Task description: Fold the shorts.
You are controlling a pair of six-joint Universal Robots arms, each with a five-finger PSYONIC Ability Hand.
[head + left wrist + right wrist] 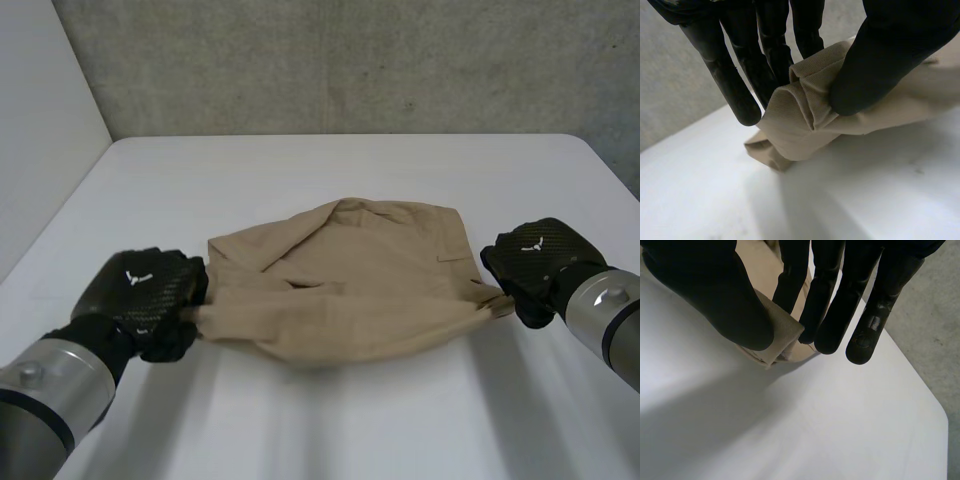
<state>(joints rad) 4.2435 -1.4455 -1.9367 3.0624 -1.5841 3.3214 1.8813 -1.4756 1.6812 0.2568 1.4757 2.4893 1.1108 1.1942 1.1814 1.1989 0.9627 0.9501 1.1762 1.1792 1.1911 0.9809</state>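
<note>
Tan shorts (350, 280) lie rumpled in the middle of the white table (320, 170), their near edge lifted and sagging between my two hands. My left hand (150, 300) pinches the left end of that edge; in the left wrist view the thumb (875, 65) presses bunched cloth (800, 120) against the fingers (767, 55). At the right end my right hand (535, 262) does the same, and the right wrist view has its thumb (725, 305) clamping a folded corner (782, 335) against the fingers (830, 305).
A grey wall (350, 60) rises behind the table's far edge. Bare table surface lies in front of the shorts (330, 420) and beyond them. The table's right edge (935, 405) runs close beside my right hand.
</note>
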